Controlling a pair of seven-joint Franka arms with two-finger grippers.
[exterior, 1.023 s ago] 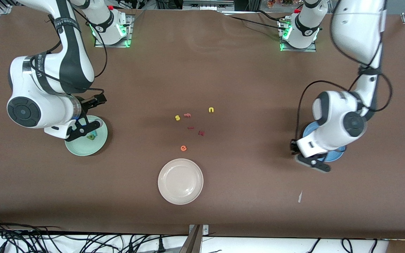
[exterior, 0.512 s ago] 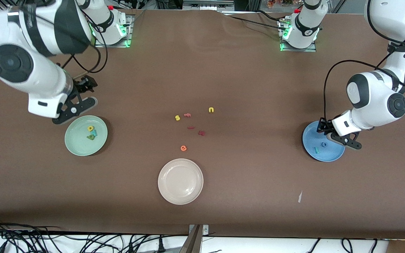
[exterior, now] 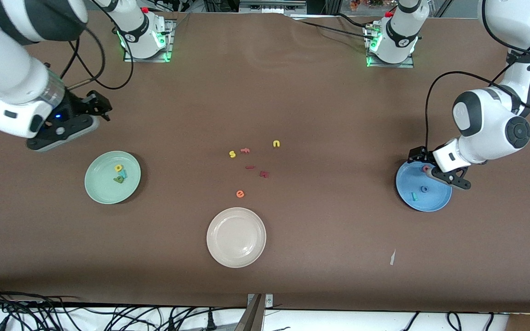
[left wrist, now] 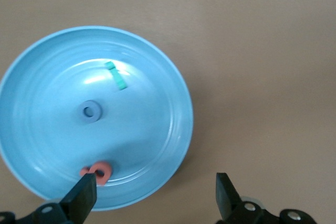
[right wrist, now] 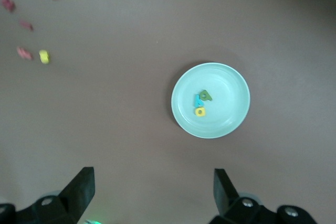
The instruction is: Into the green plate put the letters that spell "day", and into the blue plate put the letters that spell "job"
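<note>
The green plate (exterior: 101,191) lies toward the right arm's end of the table and holds a yellow "a" (exterior: 118,168), a teal "y" (exterior: 124,174) and a dark green letter (exterior: 118,179). The right wrist view shows the same plate (right wrist: 231,82) from high up. My right gripper (exterior: 98,105) (right wrist: 152,179) hangs open and empty over bare table. The blue plate (exterior: 437,200) (left wrist: 47,66) holds a blue "o" (left wrist: 90,112), a teal "j" (left wrist: 116,75) and a salmon letter (left wrist: 98,172) near its rim. My left gripper (exterior: 420,158) (left wrist: 155,182) is open over that rim, holding nothing.
A cream-white plate (exterior: 236,216) sits nearer to the front camera, mid-table. Loose letters lie in the middle: yellow "s" (exterior: 232,154), pink "f" (exterior: 245,150), yellow "n" (exterior: 276,144), two dark red pieces (exterior: 264,174), orange "e" (exterior: 240,194). A paper scrap (exterior: 392,257) lies near the front edge.
My left gripper moved over the blue plate and opened, and the salmon letter now lies in the plate. My right arm rose and drew away from the green plate.
</note>
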